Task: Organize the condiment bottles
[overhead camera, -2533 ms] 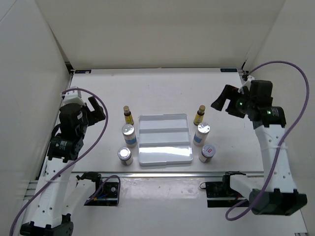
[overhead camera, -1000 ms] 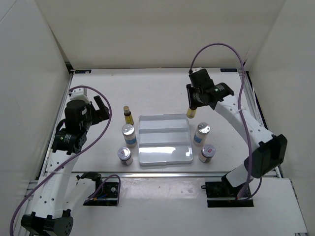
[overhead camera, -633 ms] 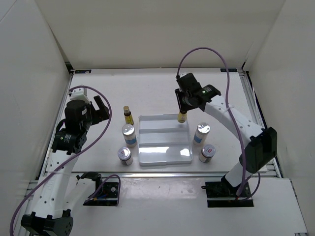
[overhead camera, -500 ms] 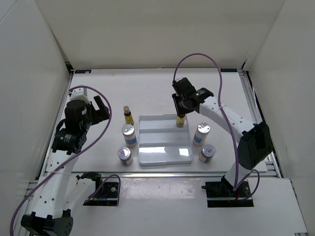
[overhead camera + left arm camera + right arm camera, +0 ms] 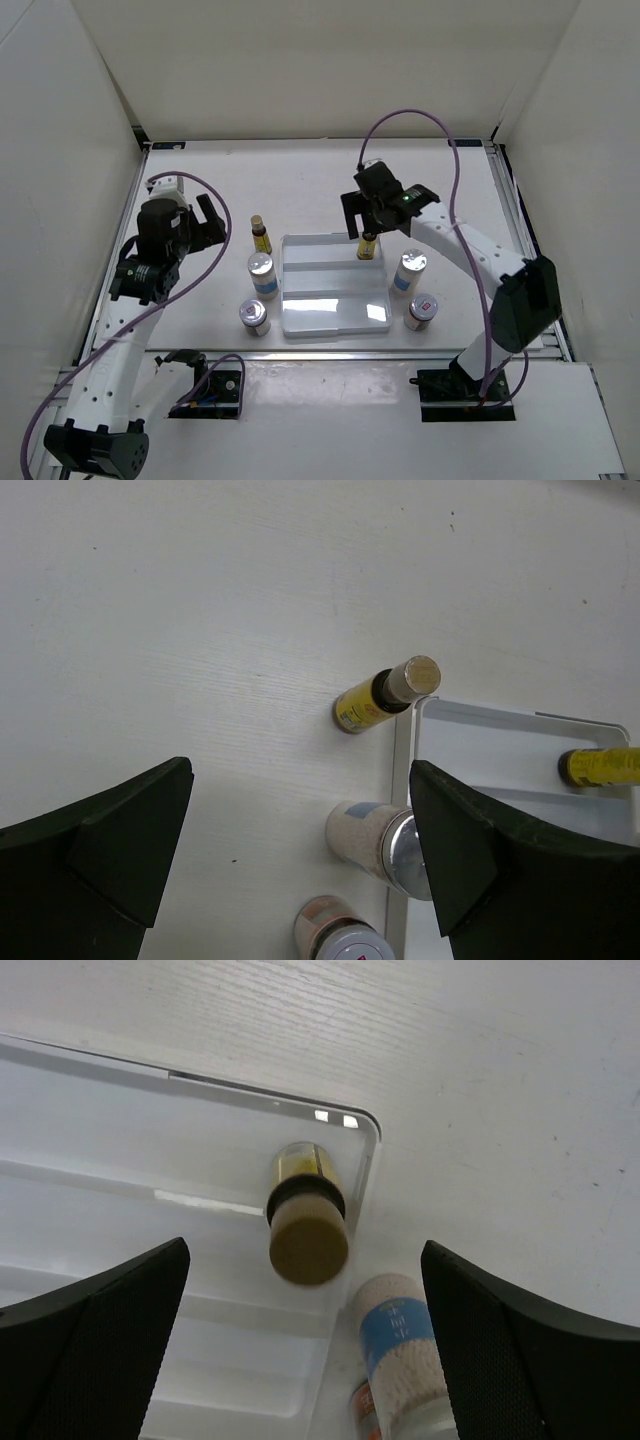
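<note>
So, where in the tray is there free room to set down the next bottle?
In the tray, the middle and near rows are bare, also the far row left of the amber bottle in its right corner. Outside, both side edges are crowded with white jars; the table behind is bare.

- The white-and-black left arm sits folded up on its own side, elbow bent, with a purple cable looping off it.
- Its black two-finger left gripper tilts down and in toward the middle, fingers spread wide.
- The white right arm is stretched way out, forward and across to the centre.
- The black right gripper points down at a slant, fingers wide apart too, not clamped on anything.
</note>
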Tool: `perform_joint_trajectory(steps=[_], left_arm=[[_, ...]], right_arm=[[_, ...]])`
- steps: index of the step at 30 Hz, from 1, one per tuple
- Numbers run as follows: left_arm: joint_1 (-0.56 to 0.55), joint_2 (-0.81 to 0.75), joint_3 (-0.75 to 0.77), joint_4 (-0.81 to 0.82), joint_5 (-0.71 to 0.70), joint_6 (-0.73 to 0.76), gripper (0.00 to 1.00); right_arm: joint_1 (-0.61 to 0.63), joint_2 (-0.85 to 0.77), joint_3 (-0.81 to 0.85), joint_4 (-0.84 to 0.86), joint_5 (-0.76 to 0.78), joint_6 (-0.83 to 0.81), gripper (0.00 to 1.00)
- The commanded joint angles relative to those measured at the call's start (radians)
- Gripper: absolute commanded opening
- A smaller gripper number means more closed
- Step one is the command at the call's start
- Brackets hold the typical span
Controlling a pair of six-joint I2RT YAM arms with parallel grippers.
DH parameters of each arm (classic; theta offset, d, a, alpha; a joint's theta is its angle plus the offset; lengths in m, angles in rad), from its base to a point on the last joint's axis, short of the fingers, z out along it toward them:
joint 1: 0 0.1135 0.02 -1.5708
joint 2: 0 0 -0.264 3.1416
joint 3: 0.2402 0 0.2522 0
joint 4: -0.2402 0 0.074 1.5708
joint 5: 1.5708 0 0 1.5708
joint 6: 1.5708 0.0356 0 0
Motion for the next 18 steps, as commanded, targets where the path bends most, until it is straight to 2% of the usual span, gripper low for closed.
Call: perform_joint_trajectory(steps=[1, 3, 4, 5, 6, 10, 15, 18], left_arm=[[-0.003, 0.015, 0.000, 0.010, 0.049, 0.015, 1.00], [-0.003, 0.056, 0.029, 0.010, 0.105, 0.024, 0.98], [-0.003, 0.075, 0.046, 0.010, 0.135, 0.024, 0.89], [-0.003, 0.099, 0.090, 0.010, 0.189, 0.024, 0.85], [-0.003, 0.159, 0.142, 0.010, 0.216, 0.024, 0.85], [-0.012, 0.338, 0.228, 0.010, 0.305, 0.024, 0.87], [-0.096, 0.524, 0.303, 0.010, 0.250, 0.046, 0.87], [-0.128, 0.575, 0.303, 0.010, 0.183, 0.046, 0.85]], right_arm=[[0.021, -0.160, 0.053, -0.058, 0.044, 0.028, 1.00], [0.040, -0.258, 0.062, -0.098, 0.061, 0.028, 1.00], [0.058, -0.295, 0.053, -0.098, 0.072, 0.028, 1.00], [0.067, -0.372, 0.020, -0.098, 0.086, 0.028, 1.00], [0.077, -0.443, -0.002, -0.098, 0.097, 0.028, 1.00], [0.089, -0.561, -0.078, -0.080, 0.116, 0.028, 1.00], [0.089, -0.617, -0.102, -0.159, 0.153, 0.048, 1.00], [0.089, -0.671, -0.166, -0.169, 0.187, 0.057, 1.00]])
